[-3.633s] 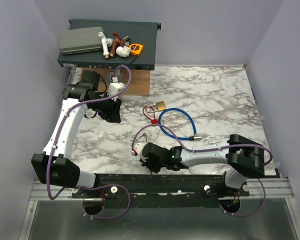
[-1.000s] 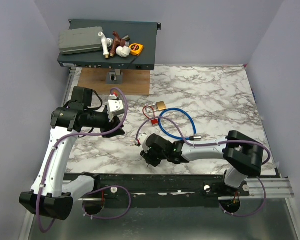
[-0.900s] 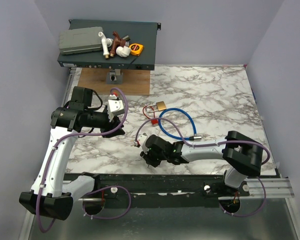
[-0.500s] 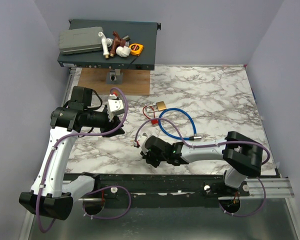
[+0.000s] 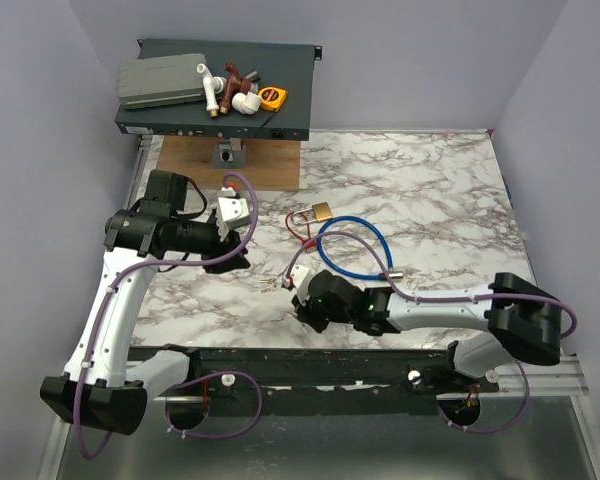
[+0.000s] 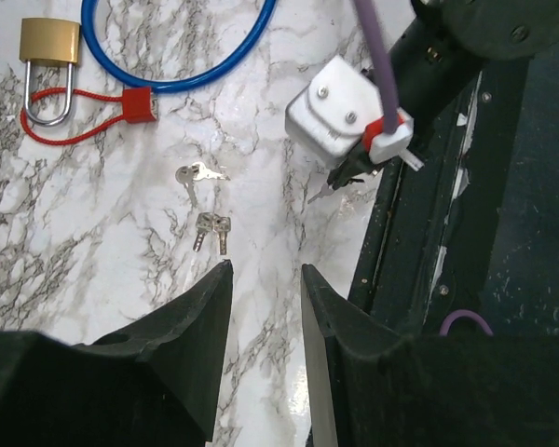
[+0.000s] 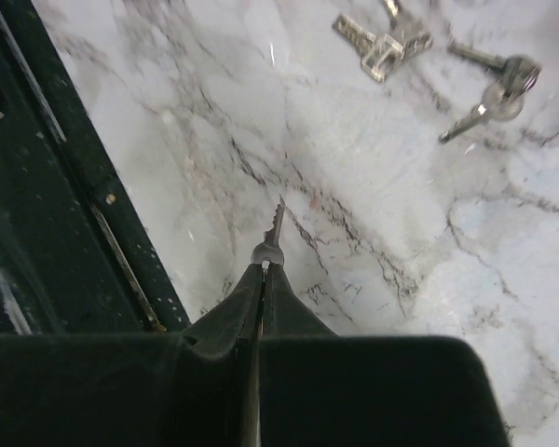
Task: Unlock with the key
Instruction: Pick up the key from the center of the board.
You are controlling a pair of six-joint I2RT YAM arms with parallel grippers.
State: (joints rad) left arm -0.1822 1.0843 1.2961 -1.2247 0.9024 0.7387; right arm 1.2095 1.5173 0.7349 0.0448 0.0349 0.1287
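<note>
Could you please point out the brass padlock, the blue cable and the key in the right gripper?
brass padlock [image 6: 49, 42]: left wrist view, on its brass body.
blue cable [image 6: 191, 86]: left wrist view, bottom of its loop.
key [image 7: 272, 235]: right wrist view, on its blade.

Even, diffuse light from above, shadows soft. White glare streaks the marble surface [image 6: 261, 112] beyond the left end effector [image 6: 265, 275]. At the right end effector [image 7: 264, 270] the pinched key [image 7: 272, 237] is sharp; its dark fingers [image 7: 225, 326] nearest the lens blur.
</note>
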